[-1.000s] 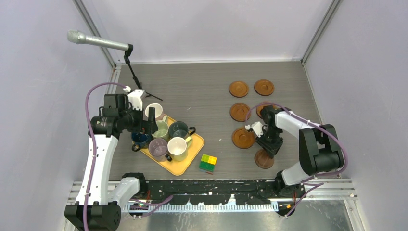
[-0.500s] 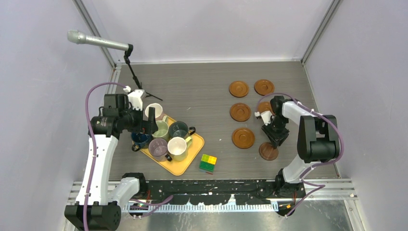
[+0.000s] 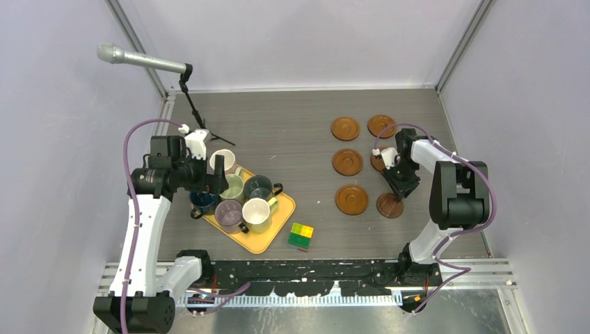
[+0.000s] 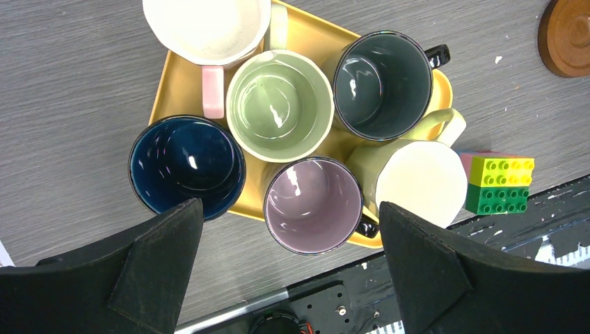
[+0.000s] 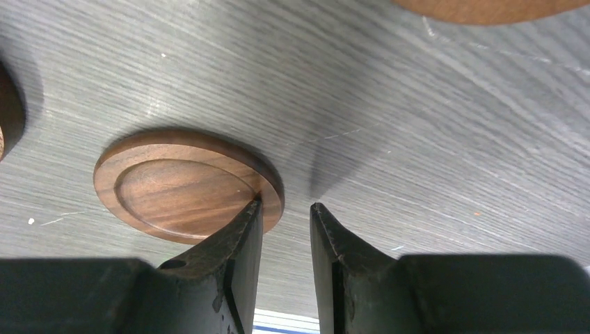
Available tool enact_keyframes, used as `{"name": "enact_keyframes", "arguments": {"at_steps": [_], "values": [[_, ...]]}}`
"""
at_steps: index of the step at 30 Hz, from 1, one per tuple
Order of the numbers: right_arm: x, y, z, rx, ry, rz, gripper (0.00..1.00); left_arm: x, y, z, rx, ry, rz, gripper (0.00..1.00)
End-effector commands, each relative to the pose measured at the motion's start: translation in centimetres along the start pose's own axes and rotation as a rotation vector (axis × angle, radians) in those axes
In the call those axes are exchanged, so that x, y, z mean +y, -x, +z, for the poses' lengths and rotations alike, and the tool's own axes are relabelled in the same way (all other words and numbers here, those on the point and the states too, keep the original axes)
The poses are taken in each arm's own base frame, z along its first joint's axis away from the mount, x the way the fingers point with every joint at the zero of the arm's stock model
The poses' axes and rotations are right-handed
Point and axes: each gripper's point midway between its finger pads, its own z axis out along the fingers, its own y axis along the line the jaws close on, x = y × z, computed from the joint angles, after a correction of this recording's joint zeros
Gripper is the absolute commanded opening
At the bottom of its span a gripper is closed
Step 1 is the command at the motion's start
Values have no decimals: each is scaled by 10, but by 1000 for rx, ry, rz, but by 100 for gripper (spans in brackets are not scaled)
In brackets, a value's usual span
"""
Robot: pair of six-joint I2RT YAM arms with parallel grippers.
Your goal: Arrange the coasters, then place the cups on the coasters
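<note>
Top external view: on the right half of the grey wood-grain table (image 3: 292,132) we count five reddish-brown round wooden coasters (image 3: 352,199) and one darker brown round wooden coaster (image 3: 389,206), laid in two columns of three. The dark one closes the near end of the right column, just beside its reddish neighbour but apart from it. The middle disc of that column is mostly covered by the right arm; we take it for a coaster from the sliver showing.

Right wrist view: the right hand (image 5: 285,205) has its fingers a little apart, clamped on nothing. One fingertip (image 5: 240,236) rests inside the raised rim of the dark coaster, which lies flat. The other stands outside the edge, with a strip of table between it and the disc.

Left wrist view: the left hand (image 4: 289,203) hangs over the yellow-orange rectangular tray (image 4: 309,35), fingers spread wide, holding nothing. All six mugs stand upright on the tray, packed close:
- white-pink ceramic mug (image 4: 209,28)
- light green ceramic mug (image 4: 280,104)
- dark grey-green ceramic mug (image 4: 383,83)
- dark blue ceramic mug (image 4: 186,165)
- mauve ceramic mug (image 4: 313,203)
- pale yellow-cream ceramic mug (image 4: 417,182)

The tray sits well apart from the coasters. A yellow-and-green toy brick block (image 4: 501,184) lies just beside the tray's near corner.
</note>
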Motion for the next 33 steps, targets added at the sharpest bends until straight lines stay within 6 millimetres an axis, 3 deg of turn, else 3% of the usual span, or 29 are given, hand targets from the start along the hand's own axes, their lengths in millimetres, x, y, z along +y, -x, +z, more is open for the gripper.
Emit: {"name": "enact_keyframes", "arguments": {"at_steps": [1,12,17,25,30,33], "values": [[-26,37,2,-123,-85,13,36,0,6,-3,-29,7,13,100],[-22,47,-2,-150,-48,25,37,0,6,-3,-29,8,13,100],[-16,49,-17,-170,-16,25,42,0,6,-3,-33,7,15,100],[5,66,-82,-307,76,-16,57,-4,7,-4,-36,-21,26,100],[22,90,-131,-444,146,-74,70,-11,6,-8,-20,-64,63,100],[40,109,-151,-499,173,-144,75,-10,5,-12,5,-65,106,100]]}}
